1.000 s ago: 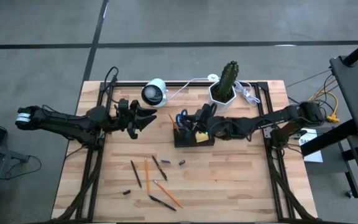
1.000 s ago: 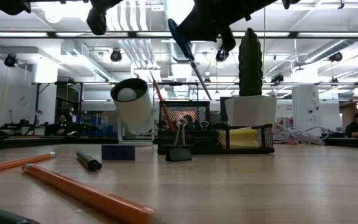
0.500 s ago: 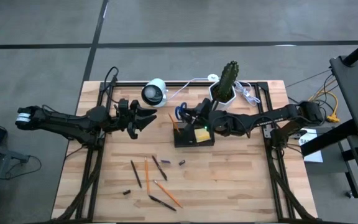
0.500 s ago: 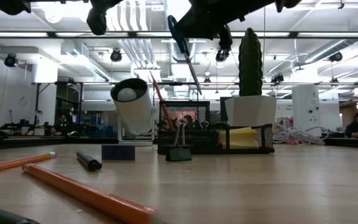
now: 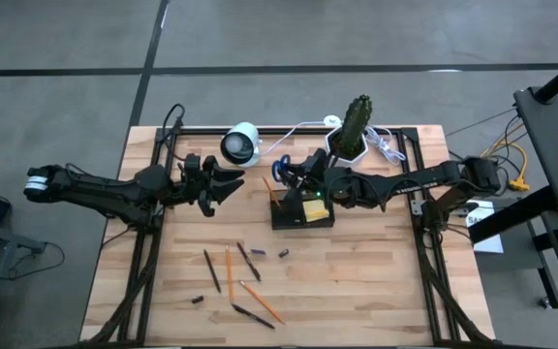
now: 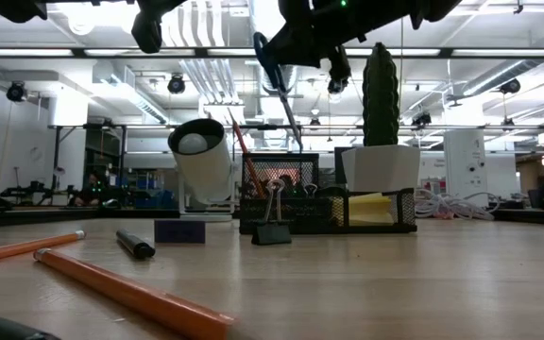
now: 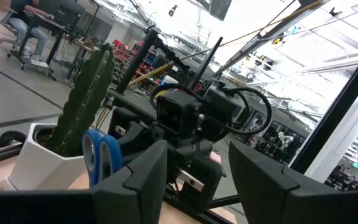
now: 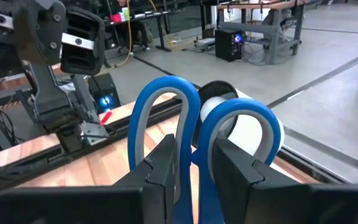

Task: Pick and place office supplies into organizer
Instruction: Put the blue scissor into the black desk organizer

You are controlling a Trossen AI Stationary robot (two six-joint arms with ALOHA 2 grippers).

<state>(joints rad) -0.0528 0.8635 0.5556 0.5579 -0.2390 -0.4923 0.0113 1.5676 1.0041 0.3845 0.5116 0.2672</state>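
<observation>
My right gripper [image 5: 299, 181] is shut on the blue-handled scissors [image 6: 278, 77] above the black mesh organizer [image 5: 301, 213]. In the low view the blades point down toward the organizer's tall left compartment [image 6: 281, 179]. A yellow sticky-note pad [image 5: 313, 206] and an orange pencil [image 5: 269, 188] are in the organizer. Several orange and black pencils [image 5: 229, 271] and dark stubs [image 5: 284, 254] lie on the table's near part. My left gripper [image 5: 225, 184] is open and empty, to the left of the organizer. My right gripper pinches the scissors between its two fingers just below the two handle loops [image 8: 196, 163]; the loops stick out past the fingertips. The fingers come about level from the table's right side. The scissors are lifted clear, handles up, blades [image 6: 291, 118] hanging down at a slight tilt.
A white hexagonal pot with a cactus [image 5: 354, 131] stands just behind the organizer, a white lamp [image 5: 240, 143] to its far left, white cables [image 5: 387, 145] at the far right. A binder clip [image 6: 272, 227] and a small dark block [image 6: 179, 231] lie in front of the organizer.
My right gripper has gone a little toward the table's left and far edges with the scissors. The scissors have tipped nearer to upright, their blade tips swinging left over the organizer's tall compartment.
</observation>
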